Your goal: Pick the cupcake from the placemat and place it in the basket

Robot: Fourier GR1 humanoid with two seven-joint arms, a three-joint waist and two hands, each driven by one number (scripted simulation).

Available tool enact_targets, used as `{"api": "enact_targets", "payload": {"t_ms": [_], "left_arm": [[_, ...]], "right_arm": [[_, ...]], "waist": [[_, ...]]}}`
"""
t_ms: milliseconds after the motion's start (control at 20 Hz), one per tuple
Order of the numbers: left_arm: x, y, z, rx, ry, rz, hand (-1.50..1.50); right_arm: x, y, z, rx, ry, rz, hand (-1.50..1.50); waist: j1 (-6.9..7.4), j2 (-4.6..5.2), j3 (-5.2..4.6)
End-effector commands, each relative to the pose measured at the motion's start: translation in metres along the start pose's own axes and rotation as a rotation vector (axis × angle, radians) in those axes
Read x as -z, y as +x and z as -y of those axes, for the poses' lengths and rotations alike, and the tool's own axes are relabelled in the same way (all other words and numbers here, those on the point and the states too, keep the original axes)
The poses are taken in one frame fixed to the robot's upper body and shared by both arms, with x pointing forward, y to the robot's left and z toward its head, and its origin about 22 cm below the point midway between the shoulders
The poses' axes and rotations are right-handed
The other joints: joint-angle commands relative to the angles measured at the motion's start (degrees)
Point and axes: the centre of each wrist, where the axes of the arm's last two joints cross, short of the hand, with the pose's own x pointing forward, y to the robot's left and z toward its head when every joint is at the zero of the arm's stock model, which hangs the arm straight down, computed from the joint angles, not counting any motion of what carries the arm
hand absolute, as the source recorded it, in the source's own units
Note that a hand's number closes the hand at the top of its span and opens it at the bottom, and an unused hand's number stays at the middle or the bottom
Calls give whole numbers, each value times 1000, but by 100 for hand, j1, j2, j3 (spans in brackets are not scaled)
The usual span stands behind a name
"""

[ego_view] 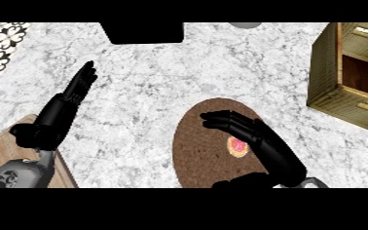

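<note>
Progress at this moment was early: you had the cupcake (237,146) on the brown oval placemat (197,151), right of its centre, with none of the carry to the basket (332,85) made. Your right hand (260,143) lay over the placemat with its fingers curved above and around the far side of the cupcake and the thumb low at the near side; the pink top showed in the gap between them. Whether fingers or thumb touched the cupcake could not be told from the head view, so you should read the hand as cupped and unclosed, not as grasping. The basket stood at the right edge of the marble counter (158,97), well apart from the placemat, and as far as its visible part showed, held nothing. Your left hand (75,92) rested at the left side, fingers straight and pointing up the view, holding nothing. By judgement, what remained for you was closing on the cupcake, lifting, carrying it right and away, and releasing inside the basket.
</note>
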Motion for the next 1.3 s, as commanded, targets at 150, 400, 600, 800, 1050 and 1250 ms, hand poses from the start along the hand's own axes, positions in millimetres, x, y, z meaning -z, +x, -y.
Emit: {"api": "enact_targets", "payload": {"t_ms": [150, 400, 600, 800, 1050, 1250], "left_arm": [[-2, 0, -5, -23, -21, 6, 0], [1, 0, -7, -6, -23, -10, 0], [6, 3, -2, -18, -24, 13, 0], [13, 5, -4, -3, -38, 13, 0], [11, 21, 10, 8, -42, -1, 0], [5, -6, -8, 0, -33, 5, 0]], "right_arm": [[5, 56, 50, -456, -135, -150, -150], [0, 93, 87, -687, 169, -331, -150], [5, 105, 101, -670, 355, -453, -150], [-3, 128, 115, -617, 452, -472, -150], [-8, 143, 137, -576, 400, -510, -150], [-33, 147, 131, -572, 392, -505, -150]], "waist": [[59, -20, -15], [75, -14, -25], [170, 29, -14], [119, 33, -1], [190, 38, 7], [163, 42, 10]]}}
